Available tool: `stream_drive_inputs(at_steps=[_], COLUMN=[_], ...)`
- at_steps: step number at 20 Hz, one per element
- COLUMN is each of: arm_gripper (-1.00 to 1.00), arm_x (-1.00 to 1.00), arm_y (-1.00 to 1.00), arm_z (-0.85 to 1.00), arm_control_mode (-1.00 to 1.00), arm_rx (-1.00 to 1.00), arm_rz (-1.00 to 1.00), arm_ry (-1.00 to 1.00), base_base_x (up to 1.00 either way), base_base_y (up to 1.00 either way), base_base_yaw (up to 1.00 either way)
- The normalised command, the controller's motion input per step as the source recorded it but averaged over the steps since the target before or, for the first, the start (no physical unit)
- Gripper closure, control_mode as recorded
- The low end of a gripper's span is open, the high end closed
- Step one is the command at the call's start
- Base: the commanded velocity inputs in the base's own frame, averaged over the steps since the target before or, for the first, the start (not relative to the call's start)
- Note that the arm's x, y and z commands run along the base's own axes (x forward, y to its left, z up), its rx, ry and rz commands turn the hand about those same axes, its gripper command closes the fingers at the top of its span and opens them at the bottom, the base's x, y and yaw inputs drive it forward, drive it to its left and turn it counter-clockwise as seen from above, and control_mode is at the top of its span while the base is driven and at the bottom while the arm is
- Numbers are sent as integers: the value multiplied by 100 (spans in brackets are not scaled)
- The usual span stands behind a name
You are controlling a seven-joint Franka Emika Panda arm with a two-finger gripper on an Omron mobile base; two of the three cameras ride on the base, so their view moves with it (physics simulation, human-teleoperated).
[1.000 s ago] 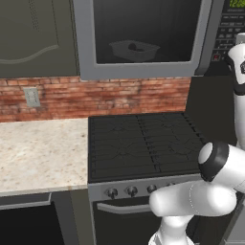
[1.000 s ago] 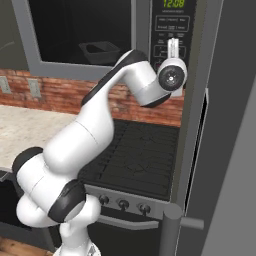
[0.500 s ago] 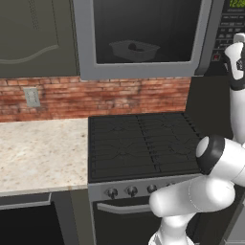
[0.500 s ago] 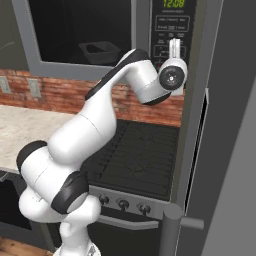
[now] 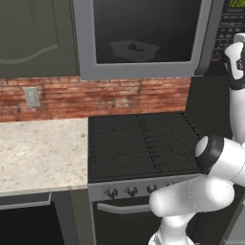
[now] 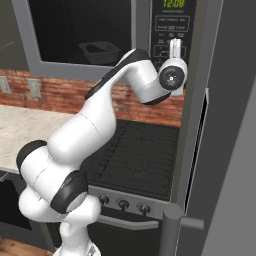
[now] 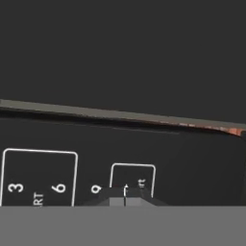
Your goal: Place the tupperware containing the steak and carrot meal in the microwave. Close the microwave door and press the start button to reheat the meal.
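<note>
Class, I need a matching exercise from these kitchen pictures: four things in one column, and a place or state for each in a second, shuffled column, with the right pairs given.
Things
1. tupperware
2. microwave door
3. gripper
4. stove knobs

Places or states
A. shut, tips at the black keypad
B. closed, dark glass window
C. along the front edge, below the burners
D. inside the microwave, behind the glass

Pairs: 1-D, 2-B, 3-A, 4-C
</note>
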Motion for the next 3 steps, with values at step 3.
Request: stream_drive_inputs(at_steps=[3], arm_gripper=[100], arm_x=[39], arm_y=[-4], arm_z=[-30], arm_control_mode=[-100], arm_rx=[0], arm_rz=[0], arm_ry=[0], base_base_x=[0], base_base_y=[0], base_base_yaw=[0])
